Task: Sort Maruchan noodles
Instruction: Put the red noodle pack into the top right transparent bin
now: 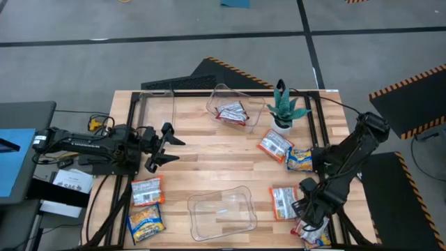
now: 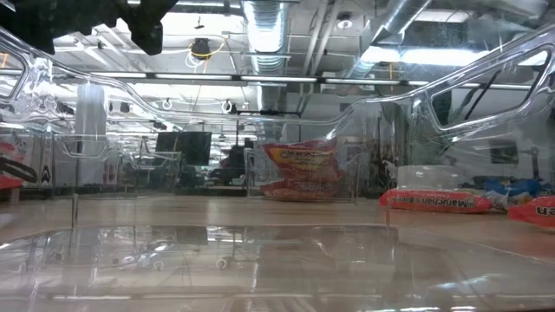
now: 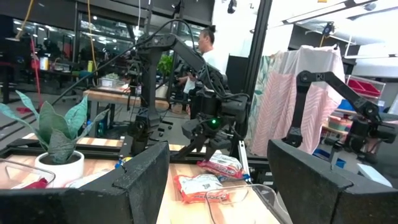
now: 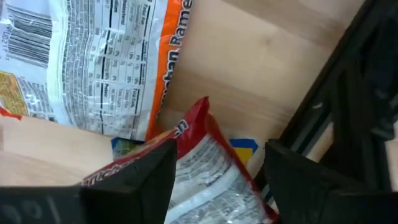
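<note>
Noodle packets (image 1: 232, 113) in far bin (image 1: 237, 97), beside plant (image 1: 283, 108).

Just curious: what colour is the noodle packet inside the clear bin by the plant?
Red and white noodle packet, clearest in the high view.

Red-white packets (image 1: 232, 113) stacked inside clear bin at table's far edge, tilted. Orange packet (image 1: 274, 146) flat on wood near table's right side, just beside yellow-blue packet (image 1: 300, 160). Orange packet (image 1: 284, 202) lies back-up, nutrition panel showing, near front right. Red-white packet (image 4: 202, 171) at front right corner, crumpled, lying over yellow-blue one (image 4: 244, 147). Orange packet (image 1: 147, 191) and yellow-blue packet (image 1: 146, 223) lie flat at front left, close together.
</note>
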`<state>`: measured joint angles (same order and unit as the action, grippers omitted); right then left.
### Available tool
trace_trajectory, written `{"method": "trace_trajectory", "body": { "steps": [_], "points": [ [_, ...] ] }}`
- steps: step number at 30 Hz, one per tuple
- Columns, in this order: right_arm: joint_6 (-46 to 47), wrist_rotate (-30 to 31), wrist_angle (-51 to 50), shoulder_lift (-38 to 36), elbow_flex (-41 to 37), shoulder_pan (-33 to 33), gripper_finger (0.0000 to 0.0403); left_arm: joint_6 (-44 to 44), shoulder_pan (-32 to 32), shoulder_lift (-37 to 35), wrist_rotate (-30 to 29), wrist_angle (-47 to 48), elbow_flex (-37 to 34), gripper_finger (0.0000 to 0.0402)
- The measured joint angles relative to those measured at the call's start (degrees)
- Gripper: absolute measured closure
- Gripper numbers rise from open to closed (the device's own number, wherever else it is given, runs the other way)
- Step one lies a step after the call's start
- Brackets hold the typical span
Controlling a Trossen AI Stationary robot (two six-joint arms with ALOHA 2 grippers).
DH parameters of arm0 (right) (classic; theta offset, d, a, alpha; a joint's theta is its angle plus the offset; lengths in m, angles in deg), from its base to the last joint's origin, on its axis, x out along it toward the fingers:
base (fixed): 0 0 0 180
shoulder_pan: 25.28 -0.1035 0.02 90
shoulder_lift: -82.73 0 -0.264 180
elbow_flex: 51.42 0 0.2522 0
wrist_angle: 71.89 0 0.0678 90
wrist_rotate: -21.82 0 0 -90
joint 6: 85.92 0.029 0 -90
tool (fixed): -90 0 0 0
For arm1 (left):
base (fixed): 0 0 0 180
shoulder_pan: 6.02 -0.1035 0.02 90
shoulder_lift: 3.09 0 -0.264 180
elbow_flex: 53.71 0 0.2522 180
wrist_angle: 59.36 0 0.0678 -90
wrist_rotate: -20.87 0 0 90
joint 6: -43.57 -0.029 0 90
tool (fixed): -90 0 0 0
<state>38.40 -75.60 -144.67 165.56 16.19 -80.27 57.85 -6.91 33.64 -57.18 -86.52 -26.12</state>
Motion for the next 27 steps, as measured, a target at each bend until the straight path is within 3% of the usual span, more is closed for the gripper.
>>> {"method": "trace_trajectory", "body": {
  "steps": [10,20,24,27],
  "points": [
    [4.76,0.02,6.63,0.07,-3.33,-0.21,0.0143,0.06,0.00,0.00,0.02,0.00,0.00,0.0145],
    [3.28,-0.91,13.21,3.48,-6.11,-0.13,0.0150,0.11,0.00,0.00,0.02,0.02,0.00,0.0145],
    [1.97,-1.28,13.31,4.14,-6.11,-0.10,0.0190,0.11,0.01,0.00,-0.42,0.02,0.00,0.0145],
    [0.93,-1.46,13.07,4.17,-6.11,-0.12,0.0250,0.11,0.01,0.00,-0.46,0.00,0.00,0.0145]
  ]
}}
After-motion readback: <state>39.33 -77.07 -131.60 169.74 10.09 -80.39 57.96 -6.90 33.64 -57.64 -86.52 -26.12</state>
